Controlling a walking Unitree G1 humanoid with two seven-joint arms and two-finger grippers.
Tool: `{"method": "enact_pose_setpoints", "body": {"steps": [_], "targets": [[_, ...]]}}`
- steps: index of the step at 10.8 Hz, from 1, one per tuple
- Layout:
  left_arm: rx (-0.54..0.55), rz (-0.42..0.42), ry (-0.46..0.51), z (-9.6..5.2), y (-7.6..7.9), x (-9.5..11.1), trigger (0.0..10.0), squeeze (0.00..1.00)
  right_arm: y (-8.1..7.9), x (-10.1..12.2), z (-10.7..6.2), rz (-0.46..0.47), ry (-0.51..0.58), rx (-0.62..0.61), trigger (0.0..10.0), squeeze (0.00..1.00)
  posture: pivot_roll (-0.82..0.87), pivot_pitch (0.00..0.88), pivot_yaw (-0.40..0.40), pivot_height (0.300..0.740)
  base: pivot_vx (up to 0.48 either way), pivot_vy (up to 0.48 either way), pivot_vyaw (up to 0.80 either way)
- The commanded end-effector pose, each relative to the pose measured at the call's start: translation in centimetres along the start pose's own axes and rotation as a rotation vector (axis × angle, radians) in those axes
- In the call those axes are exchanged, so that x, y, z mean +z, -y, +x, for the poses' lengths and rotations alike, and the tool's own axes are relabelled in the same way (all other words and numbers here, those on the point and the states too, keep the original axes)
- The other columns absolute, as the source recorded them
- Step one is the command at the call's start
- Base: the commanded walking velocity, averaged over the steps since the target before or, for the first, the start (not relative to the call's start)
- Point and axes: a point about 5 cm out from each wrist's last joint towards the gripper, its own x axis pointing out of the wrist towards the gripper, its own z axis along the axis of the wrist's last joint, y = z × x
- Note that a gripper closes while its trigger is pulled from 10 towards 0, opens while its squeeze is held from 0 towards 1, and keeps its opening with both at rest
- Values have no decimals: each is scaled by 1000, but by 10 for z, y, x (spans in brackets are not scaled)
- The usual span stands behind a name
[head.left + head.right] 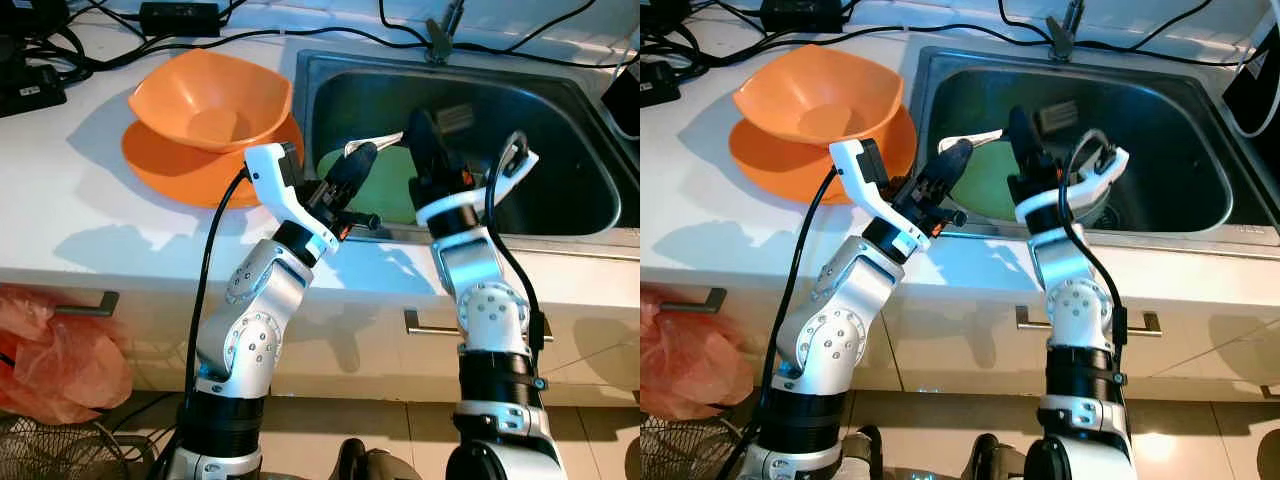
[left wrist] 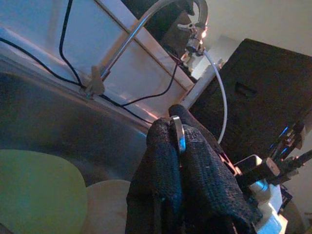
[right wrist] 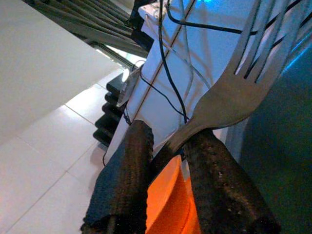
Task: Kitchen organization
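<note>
A metal fork (image 1: 378,146) hangs over the left side of the steel sink (image 1: 560,110). My left gripper (image 1: 358,162) is shut on its handle; in the left wrist view the thin metal edge (image 2: 179,134) sits pinched between the black fingers. My right gripper (image 1: 418,128) meets it from the sink side. In the right wrist view the fork (image 3: 234,92) passes between that gripper's (image 3: 169,131) two fingers, which stand apart; the neck rests against one finger (image 3: 209,165). An orange bowl (image 1: 215,100) sits on an orange plate (image 1: 160,165) on the counter, left of the sink.
A green plate (image 1: 390,190) lies in the sink under both grippers, with a pale plate (image 2: 109,204) beside it. The faucet (image 2: 146,19) rises at the back rim. Cables and power bricks (image 1: 180,15) run along the counter's back. A red bag (image 1: 40,350) hangs low on the left.
</note>
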Motion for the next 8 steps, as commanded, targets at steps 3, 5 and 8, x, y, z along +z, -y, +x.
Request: {"method": "enact_pose_setpoints", "body": {"steps": [3, 5, 8], "targets": [[-28, 3, -43, 0, 6, -7, 10000, 0, 0, 11, 4, 7, 69, -21, 0, 0, 165, 186, -67, 740, 0, 0, 0], [-9, 16, -60, -1, 3, -10, 10000, 0, 0, 13, 5, 30, 87, -23, 0, 0, 165, 188, -66, 740, 0, 0, 0], [45, 56, -89, 0, -4, -15, 10000, 1000, 0, 15, 5, 42, 99, -26, 0, 0, 163, 189, -66, 740, 0, 0, 0]]}}
